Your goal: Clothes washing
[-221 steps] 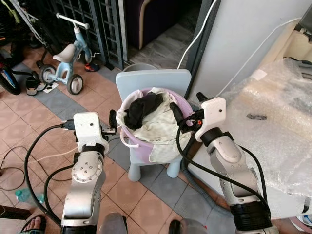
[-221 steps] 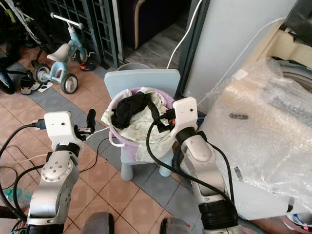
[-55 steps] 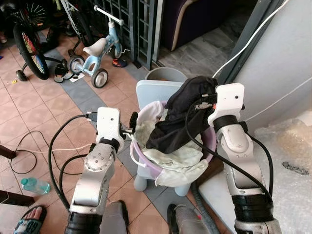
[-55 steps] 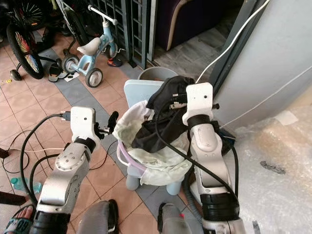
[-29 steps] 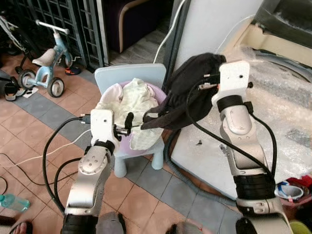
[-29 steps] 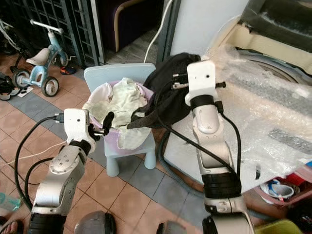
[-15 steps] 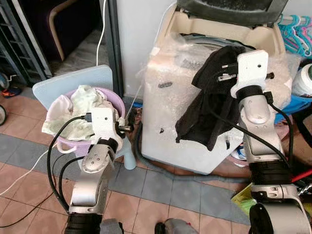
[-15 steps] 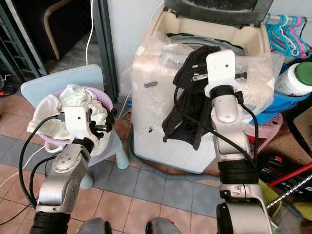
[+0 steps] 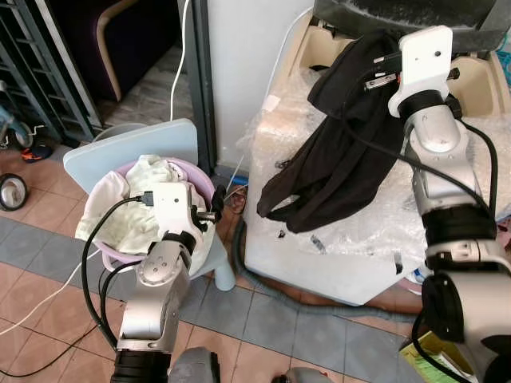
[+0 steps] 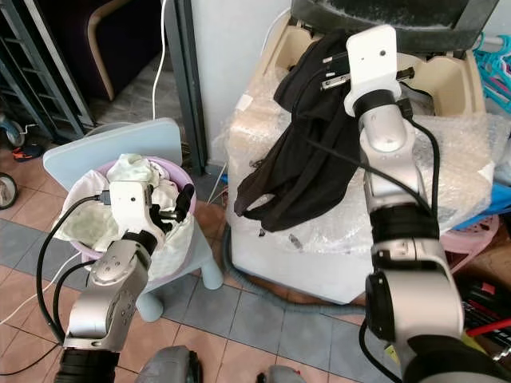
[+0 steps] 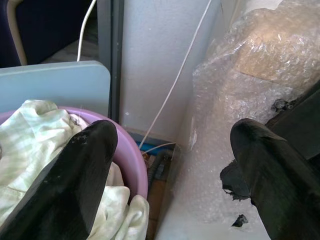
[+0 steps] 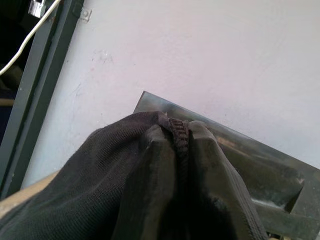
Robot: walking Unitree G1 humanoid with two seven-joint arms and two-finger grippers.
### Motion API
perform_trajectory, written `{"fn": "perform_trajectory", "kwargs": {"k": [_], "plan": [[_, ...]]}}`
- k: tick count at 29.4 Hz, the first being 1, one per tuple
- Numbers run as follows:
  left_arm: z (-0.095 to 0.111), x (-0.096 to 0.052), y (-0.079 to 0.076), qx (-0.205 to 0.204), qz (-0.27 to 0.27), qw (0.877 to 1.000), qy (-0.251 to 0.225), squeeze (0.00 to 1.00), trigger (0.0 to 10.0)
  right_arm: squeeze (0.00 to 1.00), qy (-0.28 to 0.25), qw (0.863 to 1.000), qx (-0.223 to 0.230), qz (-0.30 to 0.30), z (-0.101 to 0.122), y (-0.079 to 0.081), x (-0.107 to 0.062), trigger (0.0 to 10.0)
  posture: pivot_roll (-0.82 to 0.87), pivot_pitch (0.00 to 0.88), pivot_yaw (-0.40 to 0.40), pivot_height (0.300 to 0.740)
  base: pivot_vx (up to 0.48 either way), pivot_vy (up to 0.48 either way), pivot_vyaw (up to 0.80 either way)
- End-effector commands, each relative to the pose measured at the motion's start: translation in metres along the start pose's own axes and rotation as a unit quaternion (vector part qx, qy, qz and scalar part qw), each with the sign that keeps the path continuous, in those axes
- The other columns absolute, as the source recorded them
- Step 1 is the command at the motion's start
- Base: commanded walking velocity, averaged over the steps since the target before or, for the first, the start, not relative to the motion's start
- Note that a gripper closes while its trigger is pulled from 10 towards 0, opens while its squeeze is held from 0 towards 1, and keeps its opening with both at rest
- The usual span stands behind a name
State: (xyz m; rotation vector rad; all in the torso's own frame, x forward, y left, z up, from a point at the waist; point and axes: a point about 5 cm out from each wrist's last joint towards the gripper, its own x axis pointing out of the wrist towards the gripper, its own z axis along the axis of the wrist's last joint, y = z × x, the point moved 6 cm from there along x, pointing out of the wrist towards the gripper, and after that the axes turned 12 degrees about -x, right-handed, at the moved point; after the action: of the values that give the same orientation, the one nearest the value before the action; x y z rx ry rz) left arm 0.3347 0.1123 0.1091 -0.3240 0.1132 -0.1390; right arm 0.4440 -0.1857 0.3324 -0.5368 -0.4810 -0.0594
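Black garment | pinched in right end effector | hangs lengthwise down over washing machine | left end effector spread

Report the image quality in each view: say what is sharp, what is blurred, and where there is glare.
Eye views: daylit and sharp; bubble wrap over the white washing machine looks bright and glary.
Left wrist view: open left gripper's fingers are soft, close to the lens; purple plastic basket is clearer.
Right wrist view: right gripper, shut on the black garment, is near and soft; the wall behind is evenly lit.
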Motion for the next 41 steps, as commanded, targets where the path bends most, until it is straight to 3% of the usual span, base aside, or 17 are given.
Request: {"fn": "perform_trajectory", "kwargs": {"k": [1, 4, 10, 13, 15, 18, 19, 22, 23, 25, 27, 29, 31, 35, 38, 41], "plan": [[0.001, -0.001, 0.000, 0.003, -0.001, 1.000, 0.002, 0.00, 10.0, 0.00, 0.007, 1.000, 0.012, -0.023, -0.003, -0.016, 0.004, 10.0, 0.03, 0.080, -0.019, 0.740, 0.480, 0.000, -0.80], [0.000, -0.001, 0.002, 0.005, 0.004, 1.000, 0.004, 0.00, 10.0, 0.00, 0.000, 0.999, -0.003, -0.034, 0.004, -0.029, 0.014, 10.0, 0.03, 0.081, -0.018, 0.740, 0.365, 0.000, -0.80], [0.000, -0.002, 0.002, 0.017, 0.002, 1.000, 0.006, 0.00, 10.0, 0.00, 0.023, 0.999, 0.002, -0.033, -0.002, -0.027, 0.021, 10.0, 0.05, 0.107, -0.010, 0.740, 0.046, 0.000, -0.13], [0.001, -0.005, 0.009, 0.026, 0.015, 1.000, 0.007, 0.00, 10.0, 0.00, 0.013, 0.999, -0.002, -0.040, 0.006, -0.030, 0.026, 10.0, 0.06, 0.142, -0.008, 0.740, 0.000, 0.000, 0.00], [0.004, -0.009, 0.013, 0.029, 0.025, 0.999, 0.006, 0.00, 10.0, 0.00, 0.003, 0.999, -0.012, -0.052, 0.017, -0.041, 0.032, 10.0, 0.06, 0.164, -0.022, 0.740, 0.000, 0.000, 0.00], [0.001, -0.016, 0.016, 0.026, 0.030, 0.999, 0.008, 0.00, 10.0, 0.00, 0.012, 0.996, 0.048, -0.072, 0.021, -0.057, 0.039, 10.0, 0.05, 0.170, -0.027, 0.740, 0.000, 0.000, 0.00], [-0.004, -0.018, 0.017, 0.023, 0.035, 0.999, 0.015, 0.00, 10.0, 0.00, 0.039, 0.994, 0.078, -0.069, 0.014, -0.058, 0.040, 10.0, 0.05, 0.162, -0.030, 0.740, 0.000, 0.000, 0.00], [-0.009, -0.019, 0.015, 0.021, 0.036, 0.999, 0.019, 0.00, 10.0, 0.00, 0.089, 0.993, 0.077, -0.030, -0.005, -0.041, 0.039, 10.0, 0.05, 0.153, -0.032, 0.740, 0.000, 0.000, 0.00], [-0.008, -0.018, 0.014, 0.019, 0.037, 0.999, 0.018, 0.00, 10.0, 0.00, 0.126, 0.991, 0.031, 0.010, -0.021, -0.024, 0.034, 10.0, 0.05, 0.148, -0.031, 0.740, 0.000, 0.000, 0.00], [-0.008, -0.018, 0.015, 0.016, 0.040, 0.999, 0.018, 0.00, 10.0, 0.00, 0.152, 0.987, -0.005, 0.056, -0.036, -0.007, 0.027, 10.0, 0.05, 0.142, -0.031, 0.740, 0.000, 0.000, 0.00], [-0.009, -0.017, 0.018, 0.013, 0.046, 0.999, 0.021, 0.00, 10.0, 1.00, 0.186, 0.976, -0.011, 0.111, -0.060, 0.015, 0.013, 10.0, 0.05, 0.132, -0.033, 0.740, 0.000, 0.000, 0.00], [-0.011, -0.017, 0.019, 0.013, 0.048, 0.998, 0.024, 0.00, 10.0, 1.00, 0.204, 0.971, -0.010, 0.126, -0.071, 0.024, 0.005, 10.0, 0.05, 0.122, -0.032, 0.740, 0.000, 0.000, 0.00], [-0.015, -0.018, 0.018, 0.013, 0.042, 0.999, 0.030, 0.00, 10.0, 1.00, 0.185, 0.971, -0.033, 0.149, -0.073, 0.033, 0.000, 10.0, 0.04, 0.099, -0.029, 0.740, 0.000, 0.000, 0.00], [-0.014, -0.018, 0.017, 0.014, 0.037, 0.999, 0.026, 0.00, 10.0, 1.00, 0.095, 0.979, -0.056, 0.173, -0.050, 0.028, 0.004, 10.0, 0.04, 0.087, -0.032, 0.740, 0.000, 0.000, 0.00], [-0.015, -0.018, 0.018, 0.016, 0.039, 0.999, 0.028, 0.00, 10.0, 1.00, 0.051, 0.984, -0.001, 0.169, -0.034, 0.017, 0.006, 10.0, 0.04, 0.083, -0.034, 0.740, 0.000, 0.000, 0.00], [-0.015, -0.018, 0.019, 0.018, 0.040, 0.999, 0.028, 0.00, 10.0, 1.00, 0.002, 0.972, 0.096, 0.213, -0.017, 0.015, 0.000, 10.0, 0.05, 0.082, -0.032, 0.740, 0.000, 0.000, 0.00]]}}
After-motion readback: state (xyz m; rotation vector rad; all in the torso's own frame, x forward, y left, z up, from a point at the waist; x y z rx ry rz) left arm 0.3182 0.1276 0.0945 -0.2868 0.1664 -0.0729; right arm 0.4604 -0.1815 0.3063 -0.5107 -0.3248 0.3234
